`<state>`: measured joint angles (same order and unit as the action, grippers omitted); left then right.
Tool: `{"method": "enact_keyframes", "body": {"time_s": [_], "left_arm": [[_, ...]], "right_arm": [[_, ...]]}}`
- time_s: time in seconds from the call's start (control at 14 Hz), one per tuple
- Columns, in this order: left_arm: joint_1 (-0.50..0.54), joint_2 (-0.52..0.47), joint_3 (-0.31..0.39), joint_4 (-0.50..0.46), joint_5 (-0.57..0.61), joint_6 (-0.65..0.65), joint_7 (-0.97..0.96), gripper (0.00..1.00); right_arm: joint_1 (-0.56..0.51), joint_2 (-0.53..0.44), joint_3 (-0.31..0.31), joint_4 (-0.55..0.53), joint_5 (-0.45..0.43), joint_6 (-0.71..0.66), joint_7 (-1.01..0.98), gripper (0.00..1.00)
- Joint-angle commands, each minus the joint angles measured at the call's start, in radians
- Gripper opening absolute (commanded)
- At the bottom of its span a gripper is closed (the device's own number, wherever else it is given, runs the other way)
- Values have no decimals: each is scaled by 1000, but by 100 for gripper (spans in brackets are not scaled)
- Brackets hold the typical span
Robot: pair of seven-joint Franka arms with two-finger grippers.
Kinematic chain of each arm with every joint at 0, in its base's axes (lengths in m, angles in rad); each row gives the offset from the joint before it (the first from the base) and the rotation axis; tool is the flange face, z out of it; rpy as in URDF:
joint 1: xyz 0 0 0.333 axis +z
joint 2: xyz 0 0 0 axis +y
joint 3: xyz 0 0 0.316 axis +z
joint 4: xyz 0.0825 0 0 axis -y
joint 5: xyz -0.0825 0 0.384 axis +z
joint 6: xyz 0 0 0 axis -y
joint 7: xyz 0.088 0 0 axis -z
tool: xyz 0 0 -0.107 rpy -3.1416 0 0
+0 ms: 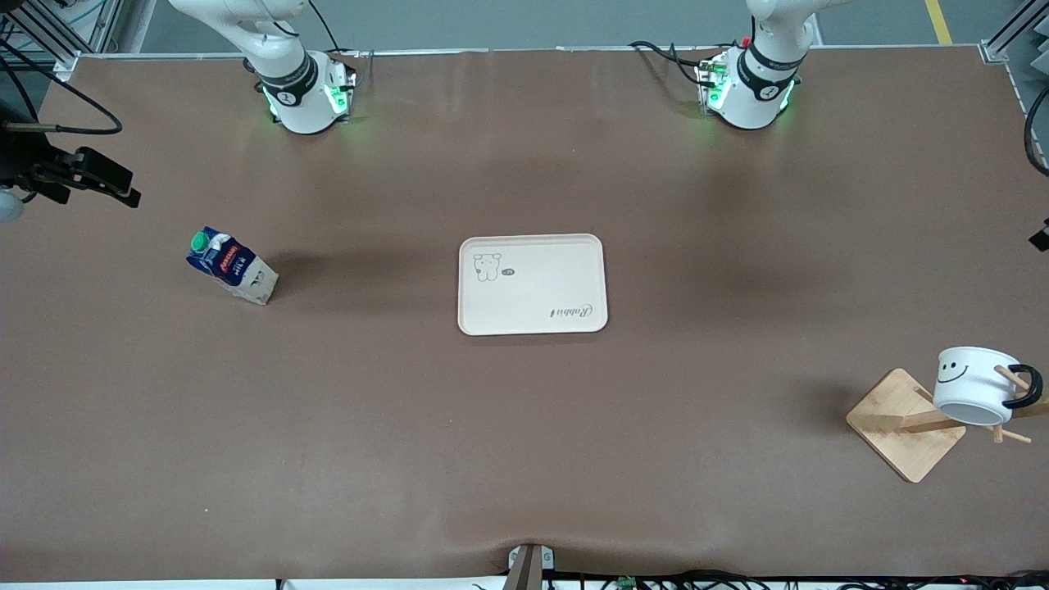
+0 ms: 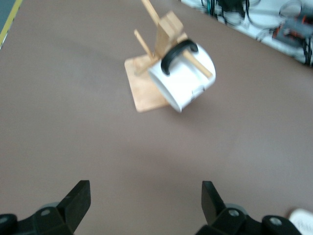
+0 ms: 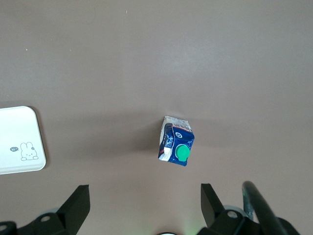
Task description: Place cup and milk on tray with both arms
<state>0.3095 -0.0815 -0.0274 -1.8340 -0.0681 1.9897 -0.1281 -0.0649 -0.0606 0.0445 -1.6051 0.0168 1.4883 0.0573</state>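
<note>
The cream tray (image 1: 541,287) lies at the middle of the table with nothing on it; its corner (image 3: 17,142) shows in the right wrist view. The blue milk carton (image 1: 232,266) with a green cap stands toward the right arm's end. High over bare table beside the milk (image 3: 176,142) hangs my right gripper (image 3: 145,191), open and holding nothing. The white cup (image 1: 971,385) hangs tilted by its black handle on a wooden rack toward the left arm's end. My left gripper (image 2: 145,188) is open over bare table, well apart from the cup (image 2: 188,81).
The rack's square wooden base (image 1: 901,426) sits near the table's edge at the left arm's end, with pegs sticking out. Both arm bases (image 1: 303,98) (image 1: 750,90) stand along the edge farthest from the front camera. Cables run along the nearest edge.
</note>
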Motion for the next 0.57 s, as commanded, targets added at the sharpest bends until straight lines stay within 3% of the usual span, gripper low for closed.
{"method": "enact_keyframes", "body": {"time_s": [0.0, 0.29, 0.5], "left_arm": [[13, -70, -9, -201, -22, 238, -10, 100], [3, -40, -14, -361, -56, 579, -10, 100], [-10, 49, -38, -376, -59, 754, -10, 100]], "right_arm": [[-13, 11, 9, 25, -11, -14, -4, 100], [-12, 11, 9, 25, -11, -14, -5, 100], [-15, 11, 9, 25, -11, -14, -4, 100]]}}
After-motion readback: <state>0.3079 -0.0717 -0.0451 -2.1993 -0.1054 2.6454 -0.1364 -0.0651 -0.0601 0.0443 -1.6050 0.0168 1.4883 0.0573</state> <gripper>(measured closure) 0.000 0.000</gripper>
